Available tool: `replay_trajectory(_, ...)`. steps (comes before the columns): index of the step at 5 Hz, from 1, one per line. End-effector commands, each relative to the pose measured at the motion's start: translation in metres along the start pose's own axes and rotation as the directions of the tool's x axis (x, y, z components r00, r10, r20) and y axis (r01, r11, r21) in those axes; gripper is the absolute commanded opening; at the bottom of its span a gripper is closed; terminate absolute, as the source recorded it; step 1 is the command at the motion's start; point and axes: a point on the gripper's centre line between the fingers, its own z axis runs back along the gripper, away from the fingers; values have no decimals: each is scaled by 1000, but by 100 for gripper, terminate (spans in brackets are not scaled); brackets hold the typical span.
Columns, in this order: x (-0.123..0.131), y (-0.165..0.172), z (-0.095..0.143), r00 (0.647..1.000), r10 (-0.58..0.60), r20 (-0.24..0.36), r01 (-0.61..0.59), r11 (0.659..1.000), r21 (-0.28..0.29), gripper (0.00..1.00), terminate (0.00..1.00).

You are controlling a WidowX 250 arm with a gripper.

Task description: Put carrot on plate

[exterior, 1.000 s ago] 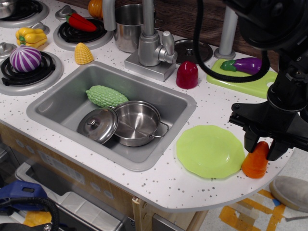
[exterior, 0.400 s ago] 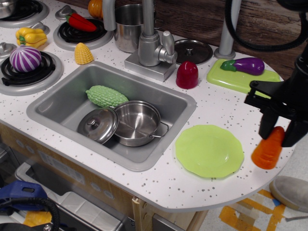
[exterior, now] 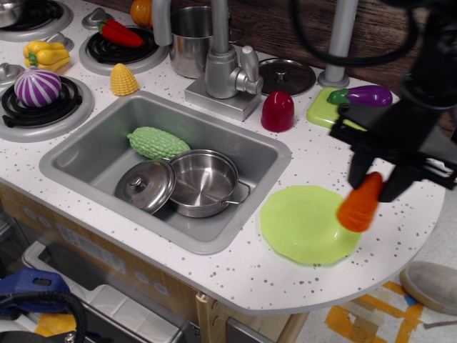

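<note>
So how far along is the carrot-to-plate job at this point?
Done: the gripper has the carrot clamped by its narrow end and lifted. In hand: carrying it, with the carrot hanging above the plate's right edge. Left: lower it onto the plate and let go; the plate has nothing on it yet.

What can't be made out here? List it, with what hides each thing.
- End effector: its fingertips are motion-blurred and partly behind the carrot.
- Carrot height over the plate: one view, so it cannot be judged.
- Cutting board: its right part is hidden by the arm.
- Pan top left: cut off by the frame edge.
</note>
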Motion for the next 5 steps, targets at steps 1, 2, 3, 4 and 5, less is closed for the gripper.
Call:
replay_trajectory(1, 2, 16, -2, 993, -17, 119, 19, 1000, -11, 0, 0)
replay_trajectory(2, 0, 22, -12, 989, -29, 142, 31, 999, -16, 0, 0)
replay_trajectory(3, -6, 29, -18, 986, -40, 164, 42, 999, -10, 0, 0)
replay_trajectory(4, -6, 29, -20, 983, -46, 180, 50, 999, -18, 100, 0)
replay_trajectory(5, -6, 29, -20, 983, -46, 180, 50, 999, -18, 100, 0)
